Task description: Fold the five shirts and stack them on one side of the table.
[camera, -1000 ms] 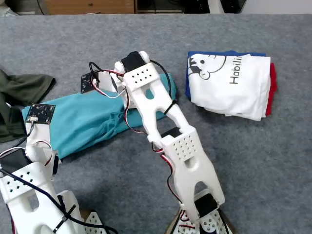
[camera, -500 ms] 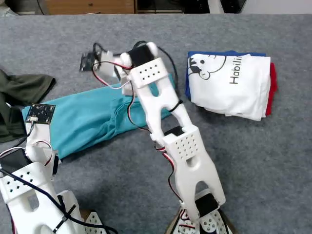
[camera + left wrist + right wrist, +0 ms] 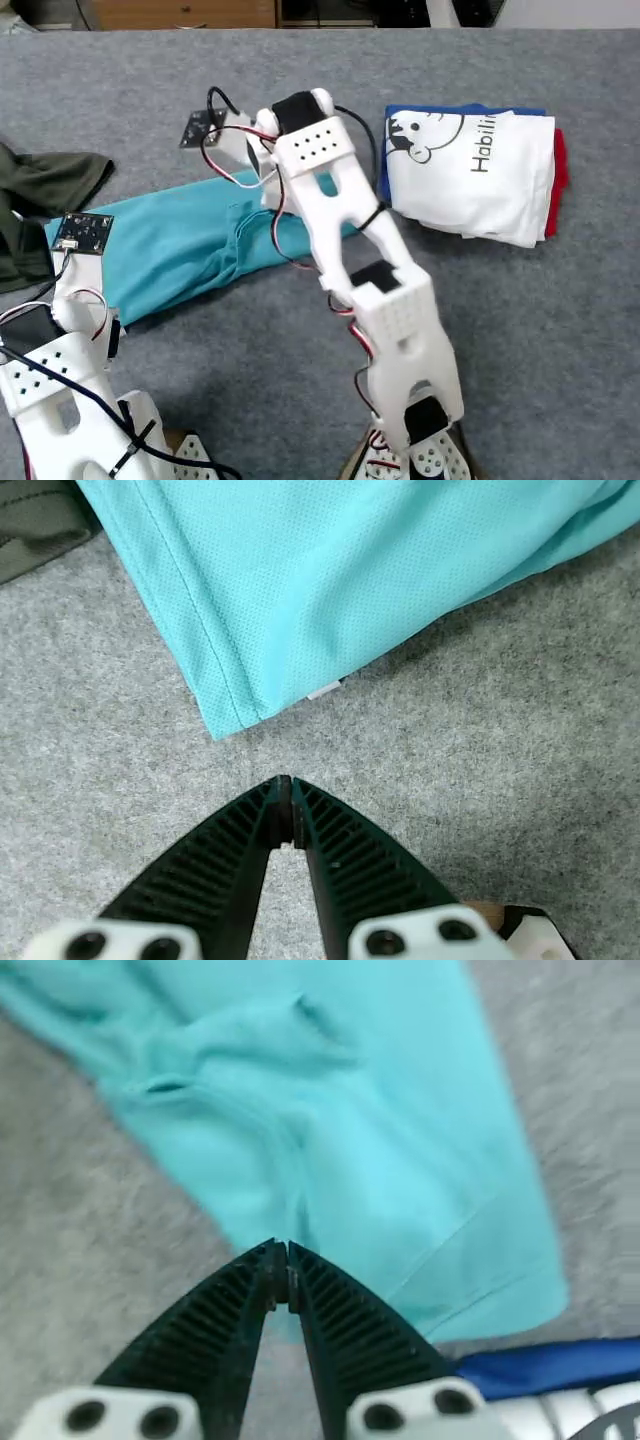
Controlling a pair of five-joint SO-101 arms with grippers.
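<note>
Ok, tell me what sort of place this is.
Probably a robotics lab or workshop bench: a table covered in grey felt-like cloth, two white robot arms at its near edge, and a teal shirt spread beside a pile of folded shirts. A wooden cabinet stands behind.

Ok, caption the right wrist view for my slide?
Right tool, shut, above the teal shirt on the grey table, edge of a blue shirt beside it.

Table (image 3: pixel 520 330): grey, carpet-like surface. Teal shirt (image 3: pixel 170 250): long folded strip, slanting from near left toward middle, creased mid-length. Dark green shirt (image 3: pixel 40 190): crumpled at left edge, just beside teal shirt's end. Folded stack (image 3: pixel 470 180): toward far right, white shirt on top, blue and red edges beneath.
</note>
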